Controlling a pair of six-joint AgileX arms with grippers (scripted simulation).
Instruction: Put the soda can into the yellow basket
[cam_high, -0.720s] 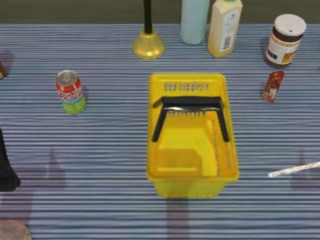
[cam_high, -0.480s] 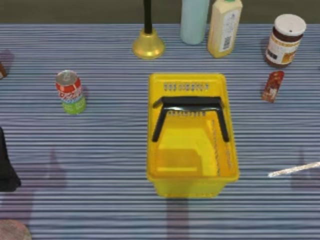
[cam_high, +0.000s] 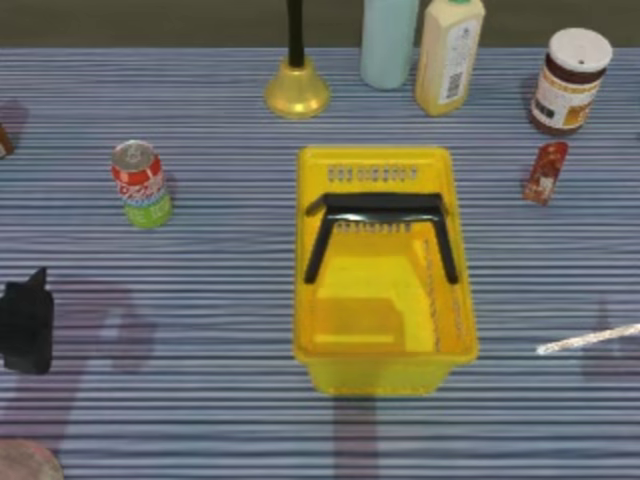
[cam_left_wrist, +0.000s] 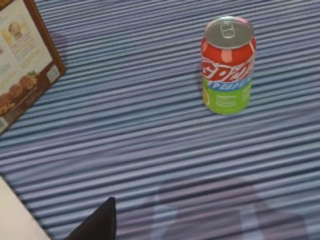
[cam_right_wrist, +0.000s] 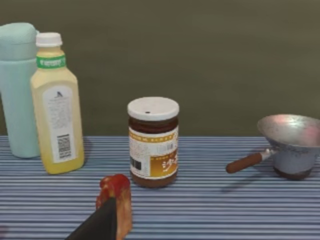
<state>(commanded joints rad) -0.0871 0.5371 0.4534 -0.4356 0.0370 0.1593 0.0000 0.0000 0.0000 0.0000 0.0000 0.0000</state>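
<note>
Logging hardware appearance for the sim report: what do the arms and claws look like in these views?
Very little shows. The left claw appears in the top view as a matte black, blocky shape with a pointed upper corner at the table's left edge; its wrist view shows one black wedge-shaped tip. The right claw shows only a similar dark wedge tip in its wrist view. No cables, markings or arm links visible.

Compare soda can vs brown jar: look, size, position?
The soda can has a silver top with a red upper and green lower body; the brown jar has a white lid and a label. The jar looks wider than the can. The can stands at the table's left side, the jar at the far right. Both stand upright, outside the yellow basket.
</note>
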